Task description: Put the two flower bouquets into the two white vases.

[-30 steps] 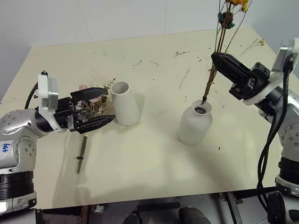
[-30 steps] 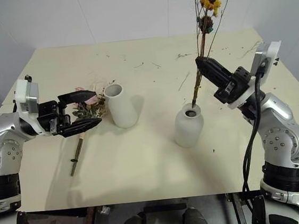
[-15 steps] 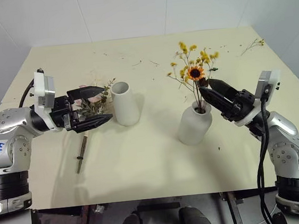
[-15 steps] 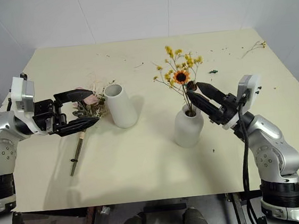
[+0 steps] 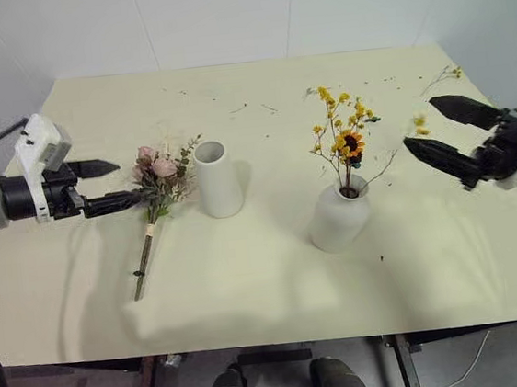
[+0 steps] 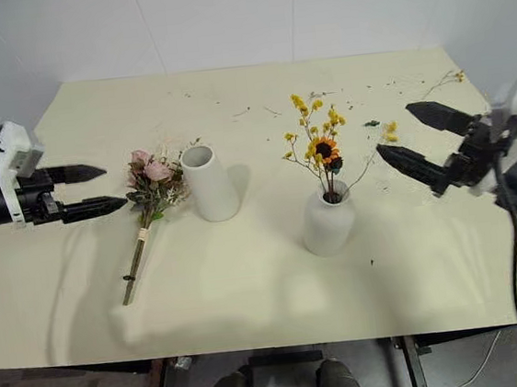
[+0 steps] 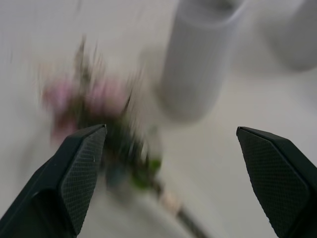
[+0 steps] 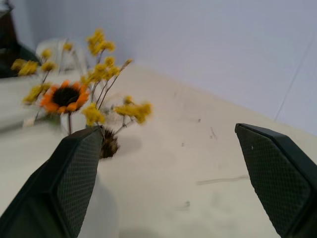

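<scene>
On the cream table [image 5: 268, 285] stand the two white vases. Toward the right, the bottle-shaped vase [image 5: 337, 218] holds the yellow bouquet [image 5: 345, 138]: its thin stems go down through the narrow neck, and the small sunflower and tiny yellow blossoms spread above the mouth, leaning a little left. To its left, well apart, the cylinder vase [image 5: 217, 179] stands upright with nothing in its open mouth. Just beside that cylinder, on its left, the rose bouquet [image 5: 155, 190] lies flat on the tabletop, pink heads and leaves nearest the vase (whether the leaves touch its wall cannot be told) and the long brown stem trailing toward the near edge.

Left of the roses, the left gripper [image 5: 102, 184] hangs with its two black fingers spread wide and nothing between them. Right of the bottle vase and clear of it, the right gripper [image 5: 447, 135] is likewise spread and empty. Loose twigs and scraps [image 5: 254, 108] dot the far part of the table.
</scene>
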Robot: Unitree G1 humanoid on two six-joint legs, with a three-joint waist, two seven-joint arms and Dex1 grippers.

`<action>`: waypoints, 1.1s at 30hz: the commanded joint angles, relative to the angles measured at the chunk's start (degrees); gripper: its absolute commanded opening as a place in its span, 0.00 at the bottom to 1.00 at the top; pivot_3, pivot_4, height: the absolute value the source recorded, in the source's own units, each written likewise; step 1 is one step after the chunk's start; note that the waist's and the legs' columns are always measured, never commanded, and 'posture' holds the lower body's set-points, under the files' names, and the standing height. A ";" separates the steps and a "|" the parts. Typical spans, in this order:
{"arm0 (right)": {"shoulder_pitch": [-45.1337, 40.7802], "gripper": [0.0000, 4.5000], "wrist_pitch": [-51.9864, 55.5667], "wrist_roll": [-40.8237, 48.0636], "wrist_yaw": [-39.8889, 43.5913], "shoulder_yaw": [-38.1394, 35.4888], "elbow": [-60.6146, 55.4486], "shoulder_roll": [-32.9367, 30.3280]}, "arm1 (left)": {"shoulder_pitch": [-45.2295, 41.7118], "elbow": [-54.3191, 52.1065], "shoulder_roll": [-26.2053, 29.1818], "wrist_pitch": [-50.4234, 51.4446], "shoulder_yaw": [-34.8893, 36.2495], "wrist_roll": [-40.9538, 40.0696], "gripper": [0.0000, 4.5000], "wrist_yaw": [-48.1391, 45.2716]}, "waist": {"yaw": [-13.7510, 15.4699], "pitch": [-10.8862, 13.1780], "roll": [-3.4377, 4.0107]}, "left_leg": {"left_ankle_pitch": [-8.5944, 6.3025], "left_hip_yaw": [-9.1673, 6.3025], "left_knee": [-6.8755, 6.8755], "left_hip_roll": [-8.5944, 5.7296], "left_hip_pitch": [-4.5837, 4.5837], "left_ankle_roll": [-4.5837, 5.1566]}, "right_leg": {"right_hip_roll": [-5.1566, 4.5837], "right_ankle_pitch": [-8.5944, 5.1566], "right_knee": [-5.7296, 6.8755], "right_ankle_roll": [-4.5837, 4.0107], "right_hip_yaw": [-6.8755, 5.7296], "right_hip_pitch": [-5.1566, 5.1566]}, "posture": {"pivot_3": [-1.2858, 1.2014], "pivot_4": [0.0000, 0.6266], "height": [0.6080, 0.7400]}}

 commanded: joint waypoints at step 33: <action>3.02 1.00 3.80 10.54 9.35 -2.16 -12.09 -2.87 | 0.56 -2.69 -12.71 21.09 -8.30 5.82 0.39 17.15 | 0.08 0.00 -0.09 | -0.02 0.02 0.22 -0.07 0.00 -0.01 | -0.10 0.01 0.05 0.04 0.01 0.06 | 0.52 0.24 1.00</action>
